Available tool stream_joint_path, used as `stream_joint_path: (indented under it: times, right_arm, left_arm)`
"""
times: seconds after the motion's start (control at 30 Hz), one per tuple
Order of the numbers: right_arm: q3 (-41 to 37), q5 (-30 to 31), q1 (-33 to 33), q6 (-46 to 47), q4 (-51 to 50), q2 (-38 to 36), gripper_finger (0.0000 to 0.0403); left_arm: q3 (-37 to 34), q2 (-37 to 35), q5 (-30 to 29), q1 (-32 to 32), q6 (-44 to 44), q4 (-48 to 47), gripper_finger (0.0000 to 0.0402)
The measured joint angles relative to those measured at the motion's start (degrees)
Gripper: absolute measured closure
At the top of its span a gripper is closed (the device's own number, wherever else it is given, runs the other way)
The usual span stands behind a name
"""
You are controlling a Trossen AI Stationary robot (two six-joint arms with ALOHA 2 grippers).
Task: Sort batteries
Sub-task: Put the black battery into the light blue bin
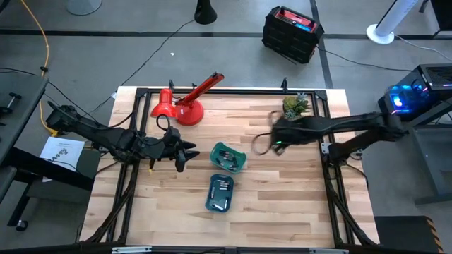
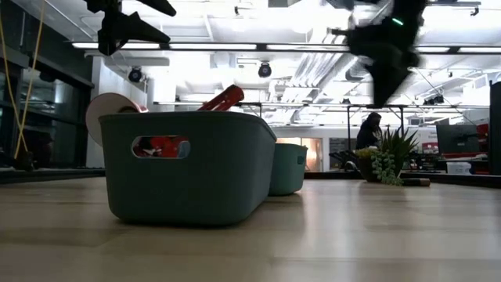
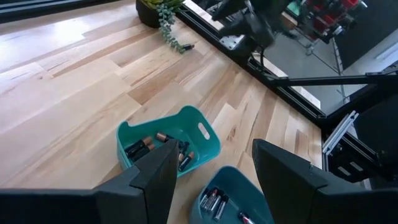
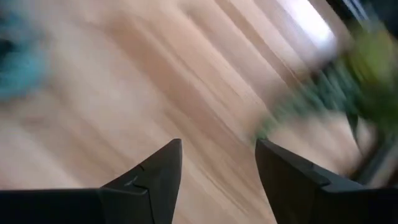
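Observation:
Two teal trays sit mid-table, a far tray and a near tray. Dark brown batteries lie in the far tray. Silvery and reddish batteries lie in the near tray. My left gripper hovers open and empty, left of the far tray, raised above the table. In its wrist view both trays show beyond the fingers. My right gripper is blurred, right of the far tray and high above the table. Its fingers are open over bare wood.
A red desk lamp lies at the far left of the table. A small potted plant stands at the far right, close to my right arm. Bare wood shows near the front edge. A black frame borders the table.

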Motion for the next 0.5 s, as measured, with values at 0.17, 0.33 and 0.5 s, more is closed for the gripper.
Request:
stream_joint_path:
  times: [0.17, 0.33, 0.5]
  right_arm:
    - [-17.34, -5.98, -7.69, 10.10, 3.27, -14.62, 0.0206]
    - [-26.88, -8.19, -18.21, 9.82, 14.91, -17.61, 0.0206]
    - [-28.94, -11.74, -26.57, -2.01, 23.24, -11.67, 0.0206]
  left_arm:
    - [0.00, 0.00, -0.04, 0.02, -0.03, 0.04, 0.0204]
    - [0.00, -0.01, -0.04, 0.81, -1.25, 0.08, 0.0204]
    - [0.00, -0.01, 0.00, 1.57, -2.08, 0.47, 0.0204]
